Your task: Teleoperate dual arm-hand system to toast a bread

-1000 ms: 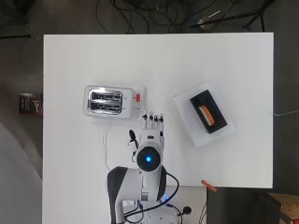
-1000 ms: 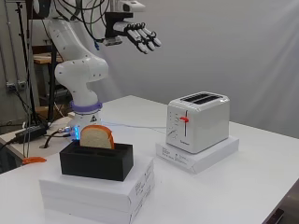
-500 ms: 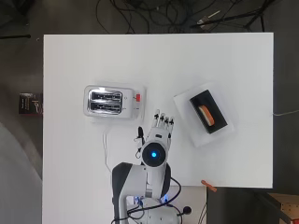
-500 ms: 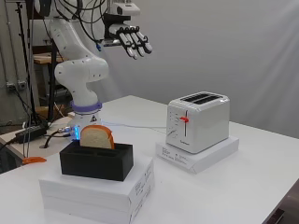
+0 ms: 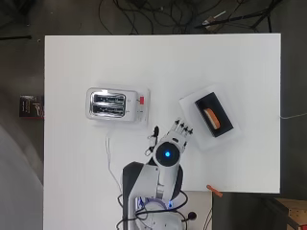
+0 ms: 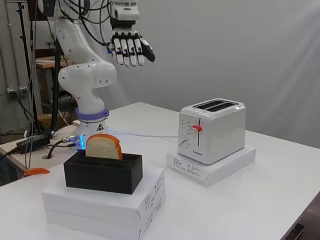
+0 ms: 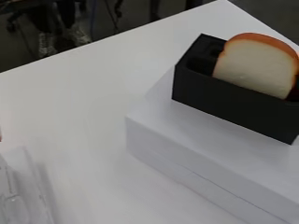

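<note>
The step in hand looks like the approach to the bread [image 6: 103, 147], which stands upright in a black holder [image 6: 102, 173] on a white box [image 6: 105, 203], nearest the side camera. To do it well, the hand [image 6: 128, 49] should probably come down over the slice with fingers to one face and thumb to the other, pinching the exposed crust above the holder's rim, then lift straight up so the slice clears the holder without dragging it. The wrist view already frames the slice, so the aim seems roughly right.

The hand hangs high above the table [image 5: 96, 62], well apart from everything. Its fingers [image 6: 125, 52] are straight and slightly spread, pointing down and toward the holder; it holds nothing. The arm [image 6: 82, 75] rises from its base and bends over at the top.

Farther off, the toaster [image 6: 212, 128] sits on its own white block, slots empty, its red lever [image 6: 198, 128] up.
</note>
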